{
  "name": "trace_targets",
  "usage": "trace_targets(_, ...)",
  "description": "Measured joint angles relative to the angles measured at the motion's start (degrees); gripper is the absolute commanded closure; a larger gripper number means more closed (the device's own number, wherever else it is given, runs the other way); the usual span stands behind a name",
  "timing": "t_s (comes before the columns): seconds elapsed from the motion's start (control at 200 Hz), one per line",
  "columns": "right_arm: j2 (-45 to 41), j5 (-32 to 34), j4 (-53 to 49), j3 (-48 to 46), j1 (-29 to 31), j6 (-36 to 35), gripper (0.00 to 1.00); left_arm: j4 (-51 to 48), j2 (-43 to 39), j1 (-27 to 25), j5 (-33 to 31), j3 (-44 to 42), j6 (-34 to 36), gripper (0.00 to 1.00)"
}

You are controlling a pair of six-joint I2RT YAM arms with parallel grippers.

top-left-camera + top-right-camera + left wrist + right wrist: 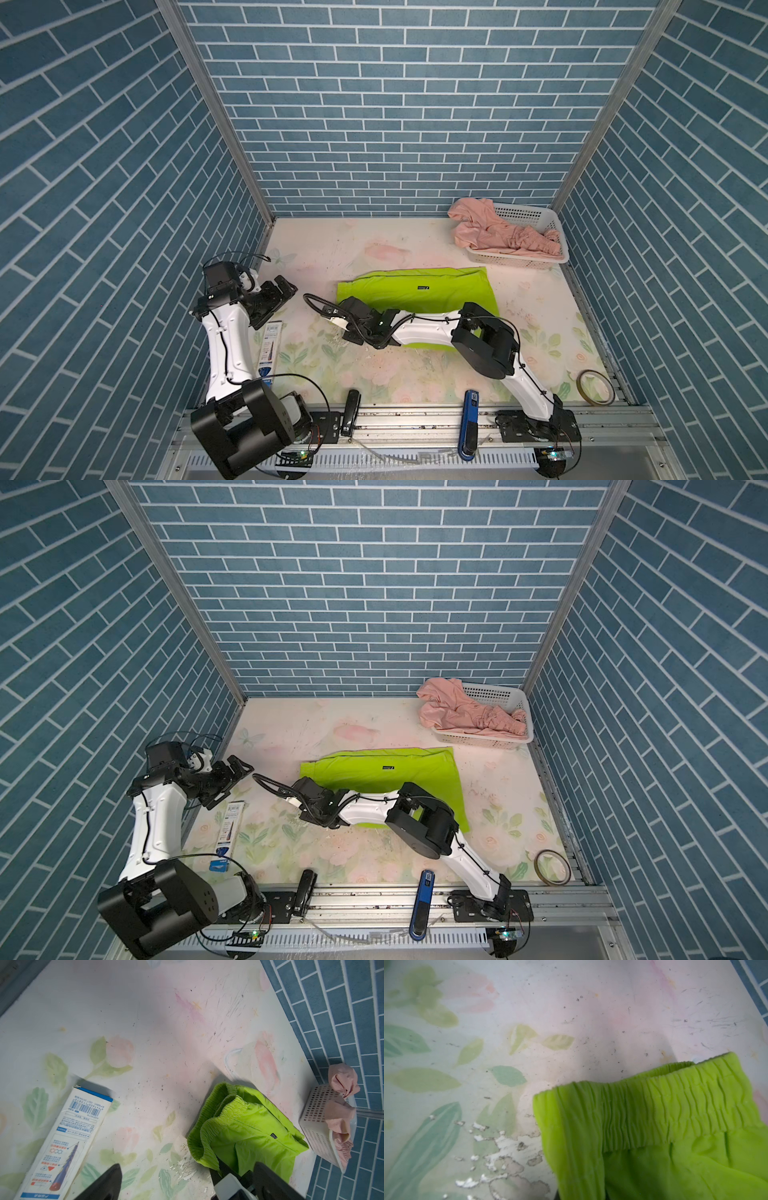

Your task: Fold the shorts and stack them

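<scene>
Left pincer (279, 304) hangs wide open and empty at the tabletop's (316, 249) left side. Green shorts (415, 286) lie mid-tabletop, long axis left-right, waistband (654, 1109) pointing left. Right pincer (350, 334) is clamped on the waistband's near corner. Pink shorts (494, 235) sprawl over the basket (536, 216), far right.

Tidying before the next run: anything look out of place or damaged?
The pink shorts spill crumpled over the basket rim, and the table's floral covering is flaked beside the waistband of the green shorts.
</scene>
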Motion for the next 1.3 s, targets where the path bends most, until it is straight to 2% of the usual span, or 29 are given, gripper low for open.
trace_targets(0.15,-6.2,-2.2,8.8,-10.7,-2.1,3.2,1.00,2.1,-0.2,-1.1,2.3,-4.7,-2.4,0.00)
trace_targets(0.275,-9.4,-3.5,15.7,-15.6,-3.4,5.3,1.00,5.6,-0.2,-6.1,3.3,-8.5,-6.5,0.00)
trace_targets(0.405,-9.9,-4.4,20.3,-17.0,-3.9,6.3,1.00,14.1,-0.2,-13.1,6.1,-13.2,-12.9,0.00)
trace_targets(0.62,-10.2,-6.6,24.9,-20.0,-3.8,6.9,1.00,27.9,4.8,-16.0,10.9,-16.0,-20.3,0.00)
trace_targets(0.77,-10.7,-7.5,26.5,-20.8,-3.8,6.9,1.00,34.6,9.7,-20.8,11.4,-16.0,-23.1,0.00)
trace_targets(0.925,-11.4,-8.1,27.9,-21.6,-3.8,6.9,1.00,36.8,14.4,-25.1,11.0,-15.6,-23.8,0.00)
trace_targets(1.085,-12.7,-8.4,29.2,-22.8,-3.8,6.9,1.00,37.8,17.4,-26.6,10.1,-15.6,-23.8,0.01)
trace_targets(1.185,-13.2,-8.8,29.5,-23.5,-3.8,6.9,1.00,40.0,18.7,-27.6,9.8,-15.5,-24.3,0.13)
trace_targets(1.24,-13.3,-9.0,29.6,-23.8,-3.8,6.9,1.00,41.2,19.0,-28.3,9.7,-15.5,-25.2,0.26)
trace_targets(1.3,-13.3,-9.4,29.5,-23.9,-3.8,6.9,1.00,42.2,19.1,-29.2,9.4,-15.4,-25.5,0.50)
